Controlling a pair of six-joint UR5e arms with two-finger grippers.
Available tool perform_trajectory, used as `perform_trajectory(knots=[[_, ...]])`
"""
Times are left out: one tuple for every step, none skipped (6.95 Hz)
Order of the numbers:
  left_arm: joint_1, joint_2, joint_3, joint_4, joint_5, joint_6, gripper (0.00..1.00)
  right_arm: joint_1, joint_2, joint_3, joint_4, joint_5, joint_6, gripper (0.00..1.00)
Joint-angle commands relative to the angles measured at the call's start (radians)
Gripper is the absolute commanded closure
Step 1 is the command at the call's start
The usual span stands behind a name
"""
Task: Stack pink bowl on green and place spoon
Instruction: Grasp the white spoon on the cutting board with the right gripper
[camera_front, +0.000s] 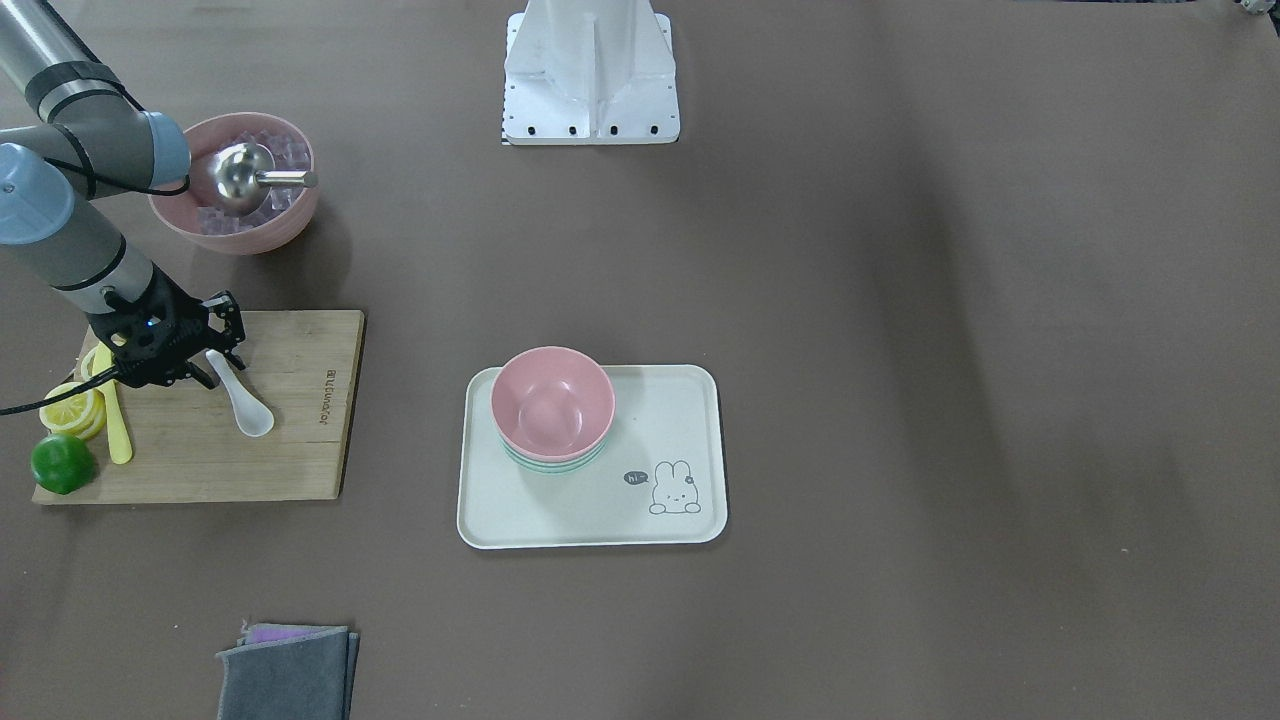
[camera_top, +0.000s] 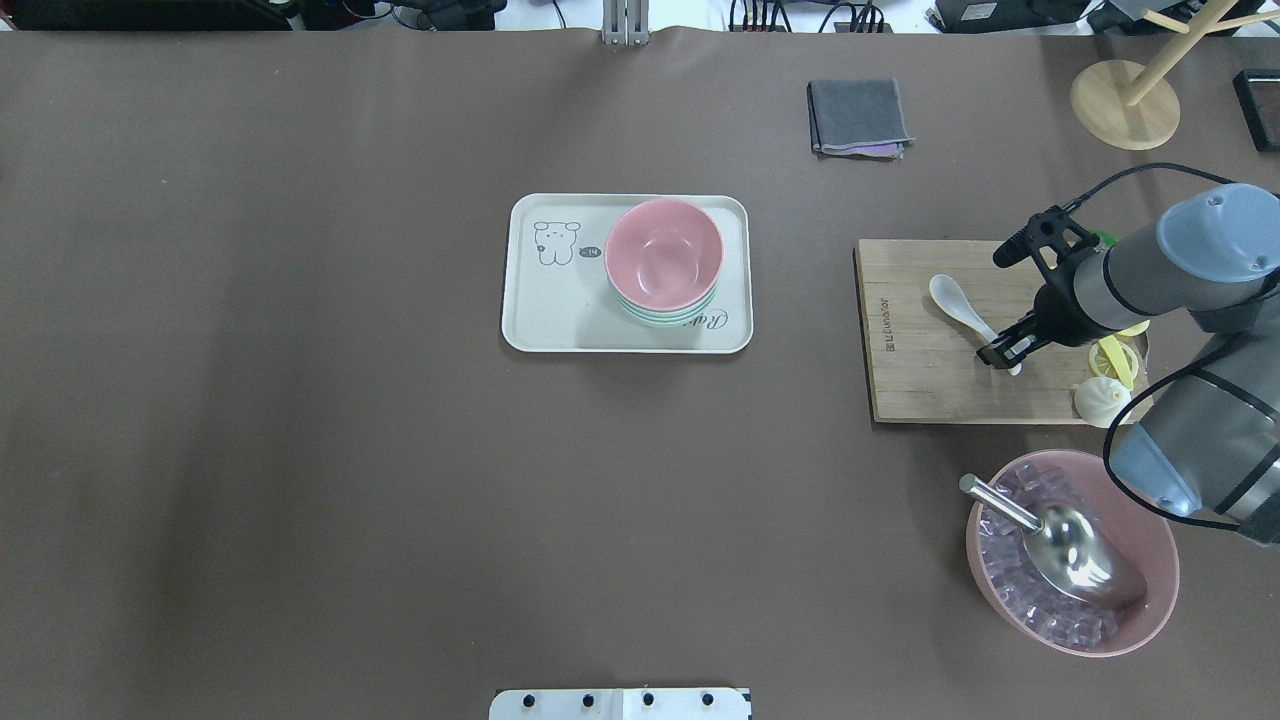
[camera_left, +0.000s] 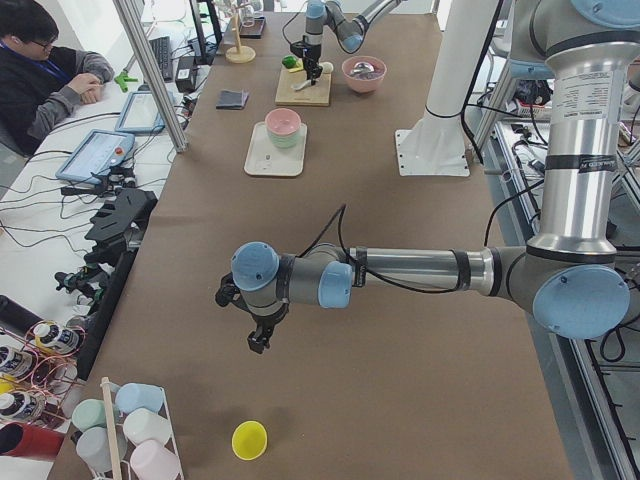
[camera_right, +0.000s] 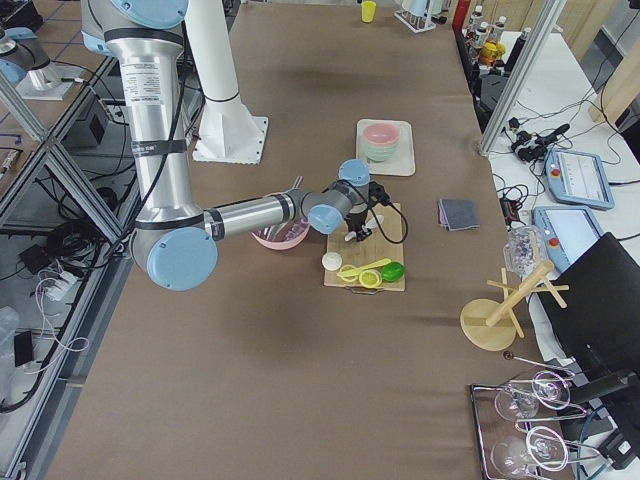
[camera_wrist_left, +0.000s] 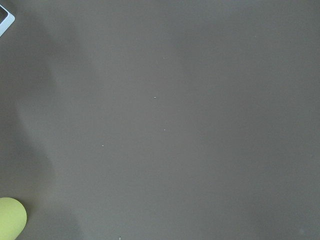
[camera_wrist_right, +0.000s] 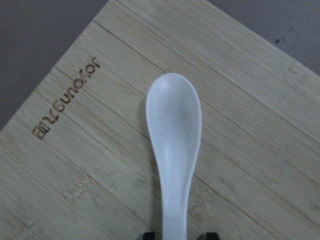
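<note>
Here the right pincer (camera_top: 1001, 357) stands slightly open, astride the handle of the spoon (camera_top: 950, 297).

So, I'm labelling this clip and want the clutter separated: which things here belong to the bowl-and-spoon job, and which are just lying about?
Job: pink bowl, nested on the green bowl; tray under them; white spoon; right pincer straddling its handle.
Lying about: cutting board, ice bowl, metal scoop, lemon slices, lime, yellow spoon, grey cloth.
</note>
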Motion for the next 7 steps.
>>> perform_trajectory(knots=[[0.001, 0.004, 0.0, -0.001, -0.001, -0.002, 0.01, 0.011, 0.0, 0.001, -0.001, 0.002, -0.002, 0.65], [0.002, 0.004, 0.001, -0.001, -0.001, -0.002, 0.01, 0.015, 0.001, 0.001, -0.001, 0.002, -0.002, 0.73], [0.002, 0.004, 0.001, -0.001, -0.001, -0.002, 0.01, 0.015, 0.001, 0.001, -0.001, 0.002, 0.0, 0.87], [0.002, 0.004, 0.001, 0.001, -0.001, -0.002, 0.01, 0.015, 0.001, 0.002, -0.003, 0.002, 0.001, 1.0], [0.004, 0.004, 0.001, -0.001, -0.001, -0.002, 0.01, 0.02, 0.001, 0.008, -0.006, 0.004, 0.006, 1.0], [0.002, 0.004, 0.001, -0.001, -0.001, -0.002, 0.01, 0.037, 0.004, 0.043, -0.056, 0.022, 0.006, 1.0], [0.002, 0.004, 0.004, 0.001, 0.001, -0.002, 0.01, 0.049, 0.038, 0.098, -0.169, 0.036, 0.027, 1.0]])
